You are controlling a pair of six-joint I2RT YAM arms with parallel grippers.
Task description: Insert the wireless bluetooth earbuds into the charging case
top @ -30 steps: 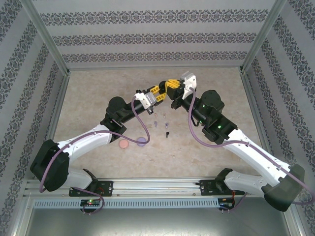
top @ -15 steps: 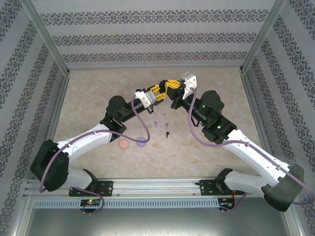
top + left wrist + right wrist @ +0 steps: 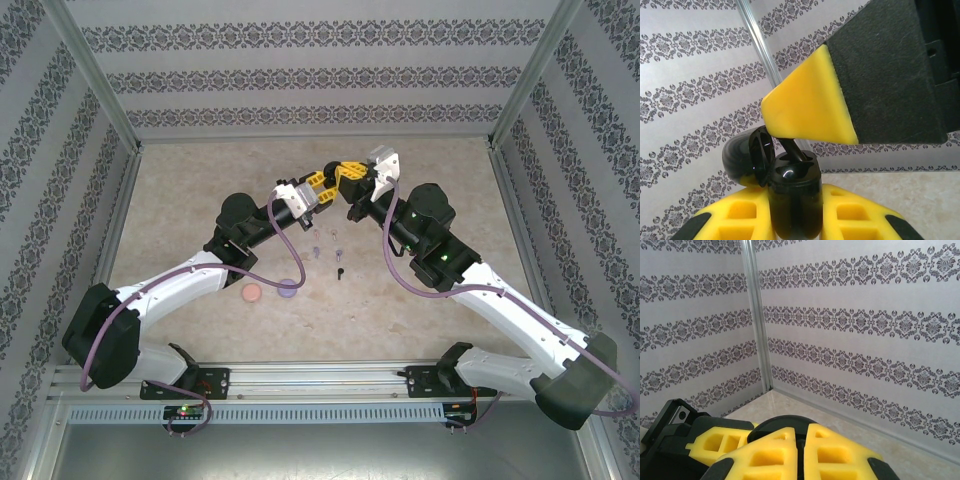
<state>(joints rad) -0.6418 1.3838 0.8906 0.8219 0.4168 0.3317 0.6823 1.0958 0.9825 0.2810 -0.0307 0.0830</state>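
Observation:
My left gripper [image 3: 794, 202] is shut on the black charging case [image 3: 792, 220], held upright with its lid [image 3: 746, 157] hinged open to the left. From above, a yellow finger of my right gripper [image 3: 807, 102] comes down over the case, and the black earbud [image 3: 791, 150] under it has its stem in one of the case's wells. In the right wrist view my right gripper [image 3: 801, 432] is shut with a dark sliver between the pads. In the top view the two grippers [image 3: 325, 190] [image 3: 352, 192] meet above mid-table.
Loose on the table below the grippers lie small purple earbuds [image 3: 318, 251] and a black earbud [image 3: 341, 271]. A pink disc [image 3: 251, 293] and a purple disc [image 3: 288, 289] sit nearer the left arm. Patterned walls and metal posts enclose the table.

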